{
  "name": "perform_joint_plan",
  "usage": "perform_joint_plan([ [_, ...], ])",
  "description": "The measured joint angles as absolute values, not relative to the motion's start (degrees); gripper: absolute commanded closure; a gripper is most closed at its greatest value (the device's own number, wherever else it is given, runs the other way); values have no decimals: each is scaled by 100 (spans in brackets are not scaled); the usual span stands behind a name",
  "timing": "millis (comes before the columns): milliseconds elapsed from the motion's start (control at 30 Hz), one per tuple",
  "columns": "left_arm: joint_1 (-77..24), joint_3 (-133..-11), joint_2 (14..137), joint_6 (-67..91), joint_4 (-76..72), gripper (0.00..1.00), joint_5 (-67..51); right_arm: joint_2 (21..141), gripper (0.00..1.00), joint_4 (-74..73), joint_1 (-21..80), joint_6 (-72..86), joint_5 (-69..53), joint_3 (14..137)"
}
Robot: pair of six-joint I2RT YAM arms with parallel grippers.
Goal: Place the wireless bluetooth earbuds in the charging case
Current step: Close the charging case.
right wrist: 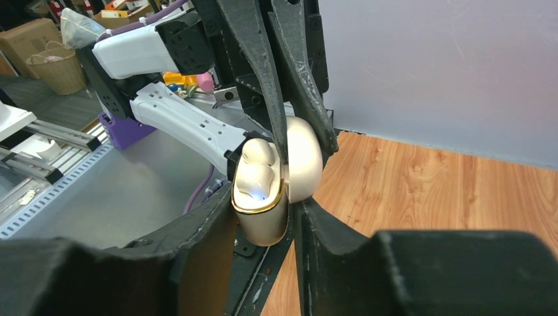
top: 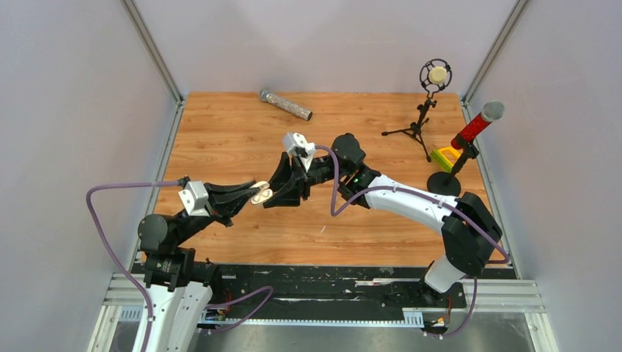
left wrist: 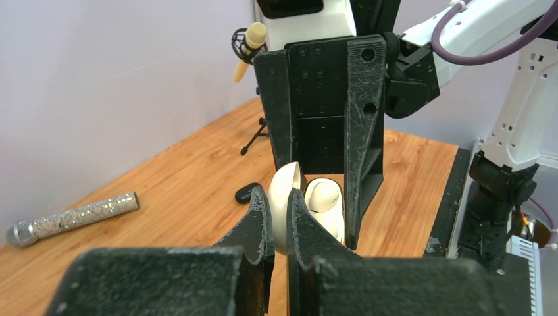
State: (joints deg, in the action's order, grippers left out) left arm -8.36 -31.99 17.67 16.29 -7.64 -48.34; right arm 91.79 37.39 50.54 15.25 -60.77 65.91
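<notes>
The cream charging case (right wrist: 262,217) with a gold rim hangs open above the table. My right gripper (right wrist: 266,205) is shut on its body. My left gripper (left wrist: 279,210) is shut on the raised lid (left wrist: 286,191), which also shows in the right wrist view (right wrist: 304,161). A whitish earbud (right wrist: 255,176) sits in the case over a blue light, and it also shows in the left wrist view (left wrist: 324,196). A black rounded object lies on the wood behind my left fingers. In the top view the two grippers meet at the case (top: 260,194) and the black object is hidden.
A glittery silver microphone (top: 286,105) lies at the back of the wooden table (top: 220,139). A microphone on a tripod (top: 433,77) stands at the back right. A red microphone on a round stand (top: 477,125) and a yellow-green block (top: 444,156) stand at the right edge.
</notes>
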Motion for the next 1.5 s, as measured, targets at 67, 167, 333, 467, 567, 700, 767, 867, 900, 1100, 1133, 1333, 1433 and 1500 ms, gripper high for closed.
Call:
perform_joint_plan([
  [67, -832, -3199, 1767, 1623, -762, 100, -4794, 9185, 75, 3752, 5057, 1557, -6128, 6617],
  [167, -832, -3199, 1767, 1627, -773, 100, -4788, 9192, 89, 3750, 5057, 1599, -6158, 6639],
  [333, -832, -3199, 1767, 1562, -749, 53, -4744, 9207, 100, 3697, 5057, 1577, -6163, 6661],
  [467, -821, -3240, 1763, 1500, -740, 45, -4611, 9218, 100, 3417, 5068, 1446, -6128, 6676],
  [567, -827, -3334, 1747, 1503, -696, 48, -4626, 9229, 100, 3267, 5030, 1352, -5966, 6676],
  [700, -827, -3629, 1730, 1553, -628, 52, -4692, 9229, 100, 3225, 4947, 1291, -5804, 6676],
  [767, -827, -3721, 1710, 1599, -569, 56, -4663, 9229, 100, 3218, 4928, 1249, -5760, 6676],
  [867, -832, -3911, 1710, 1562, -346, 58, -4313, 9229, 100, 3192, 4901, 1157, -5756, 6672],
  [900, -832, -3977, 1710, 1476, -248, 59, -4147, 9227, 100, 3192, 4899, 1133, -5760, 6665],
  [1100, -838, -4051, 1890, 805, 403, 62, -2781, 8866, 100, 3194, 4904, 1035, -5870, 6331],
  [1133, -836, -4016, 1946, 749, 458, 62, -2733, 8801, 100, 3199, 4908, 1028, -5898, 6320],
  [1333, -836, -3590, 2294, 757, 530, 62, -3400, 8700, 100, 3262, 5037, 993, -6001, 6335],
  [1433, -838, -3573, 2333, 805, 462, 62, -3739, 8720, 100, 3216, 5076, 987, -5996, 6346],
  [1500, -838, -3573, 2290, 825, 375, 63, -3942, 8761, 100, 3164, 5076, 976, -5959, 6403],
])
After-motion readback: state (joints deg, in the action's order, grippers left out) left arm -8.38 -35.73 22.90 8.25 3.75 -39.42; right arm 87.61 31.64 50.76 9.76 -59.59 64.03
